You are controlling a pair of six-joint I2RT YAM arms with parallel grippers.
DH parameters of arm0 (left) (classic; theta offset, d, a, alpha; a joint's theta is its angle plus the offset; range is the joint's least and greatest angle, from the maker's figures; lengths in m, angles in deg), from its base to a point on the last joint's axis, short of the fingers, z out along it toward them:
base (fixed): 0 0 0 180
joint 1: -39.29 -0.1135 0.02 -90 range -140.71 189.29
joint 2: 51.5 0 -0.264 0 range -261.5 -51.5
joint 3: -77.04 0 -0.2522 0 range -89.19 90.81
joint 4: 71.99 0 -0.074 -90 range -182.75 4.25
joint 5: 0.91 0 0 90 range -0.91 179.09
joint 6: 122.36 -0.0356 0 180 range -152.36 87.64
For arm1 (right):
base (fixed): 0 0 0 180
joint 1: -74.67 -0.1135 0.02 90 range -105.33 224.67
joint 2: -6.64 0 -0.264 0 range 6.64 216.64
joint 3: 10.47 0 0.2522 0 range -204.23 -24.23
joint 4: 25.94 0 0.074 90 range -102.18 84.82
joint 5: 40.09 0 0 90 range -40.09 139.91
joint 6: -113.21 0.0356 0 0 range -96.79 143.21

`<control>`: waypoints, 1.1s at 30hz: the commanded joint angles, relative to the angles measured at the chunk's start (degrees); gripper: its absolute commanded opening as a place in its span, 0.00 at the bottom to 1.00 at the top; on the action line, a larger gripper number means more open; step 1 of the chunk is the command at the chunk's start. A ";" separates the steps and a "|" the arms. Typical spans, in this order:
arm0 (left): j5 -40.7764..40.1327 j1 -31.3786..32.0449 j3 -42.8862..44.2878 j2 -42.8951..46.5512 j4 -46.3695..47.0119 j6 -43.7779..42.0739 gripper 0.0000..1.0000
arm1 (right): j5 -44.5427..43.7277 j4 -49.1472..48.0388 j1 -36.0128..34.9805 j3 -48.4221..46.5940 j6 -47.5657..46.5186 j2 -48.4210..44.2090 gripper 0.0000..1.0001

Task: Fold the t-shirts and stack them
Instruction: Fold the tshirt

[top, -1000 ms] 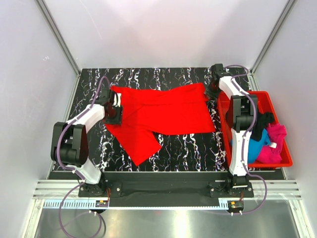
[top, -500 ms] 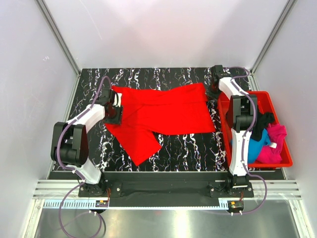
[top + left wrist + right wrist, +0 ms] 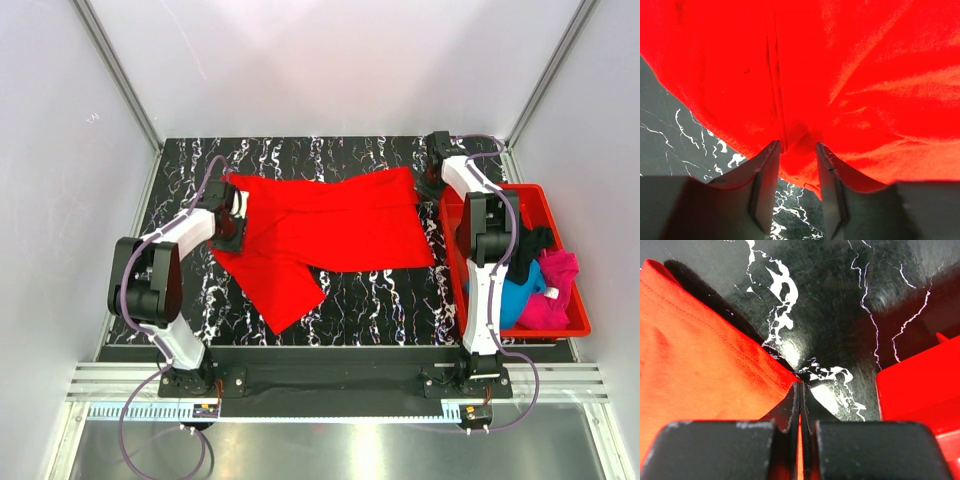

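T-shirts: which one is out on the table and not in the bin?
The bright red t-shirt: it lies spread out on the black marbled table, while the black tee, blue tee and pink tee sit bunched in the red bin.

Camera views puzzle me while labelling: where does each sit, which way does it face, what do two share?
Top external: fixed above, behind the bases, looking down on table, red t-shirt, bin; left arm and right arm show.
Left wrist: on the left arm, facing down at the shirt; left tool shows.
Right wrist: on the right arm, facing down at shirt edge and bin; right tool shows.
Shared: all see the red t-shirt.
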 commanded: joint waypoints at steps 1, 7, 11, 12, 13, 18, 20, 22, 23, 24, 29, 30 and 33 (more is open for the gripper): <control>0.05 0.25 2.44 -0.81 2.35 -0.94 0.35 | -0.25 -1.86 0.12 0.31 -0.37 -1.48 0.00; -0.65 0.25 4.55 -1.95 2.17 -1.21 0.02 | 0.54 -2.22 0.12 0.05 -0.55 -1.57 0.00; -3.45 0.25 6.74 -1.87 0.51 -0.68 0.00 | 1.24 -2.39 0.12 -0.65 -1.16 -1.74 0.00; -5.03 0.25 7.71 -1.86 -0.98 -0.33 0.00 | 1.59 -2.39 0.03 -0.92 -1.25 -1.92 0.00; -8.09 0.16 10.15 -1.95 -1.51 -0.24 0.00 | 1.95 -2.74 0.03 -1.79 -1.34 -2.09 0.00; -14.26 -0.01 18.77 -1.77 -0.73 0.55 0.00 | 4.15 -3.80 0.03 -4.69 -1.25 -2.36 0.00; -15.41 -0.36 24.64 -2.83 -1.43 0.55 0.00 | 3.88 -4.23 0.03 -5.31 -1.25 -2.36 0.00; -16.64 -1.07 28.09 -4.67 -2.04 0.38 0.00 | 3.62 -4.76 0.03 -5.31 -1.25 -2.79 0.00; -16.65 -1.33 31.24 -5.46 -2.39 0.38 0.00 | 3.27 -5.38 0.03 -5.31 -1.25 -2.97 0.00; -16.56 -2.11 33.01 -6.86 -2.66 0.20 0.00 | 3.27 -5.90 0.03 -5.23 -1.34 -3.32 0.00; -16.82 -3.88 40.22 -11.09 -3.19 -0.68 0.00 | 6.50 -8.71 0.03 -6.89 -0.72 -3.41 0.00; -17.43 -4.32 41.89 -11.79 -3.10 -0.77 0.00 | 7.22 -9.59 0.03 -6.98 -0.37 -3.41 0.00; -17.53 -5.63 44.27 -13.99 -1.00 -1.64 0.00 | 10.99 -14.95 0.12 -6.20 1.47 -3.85 0.00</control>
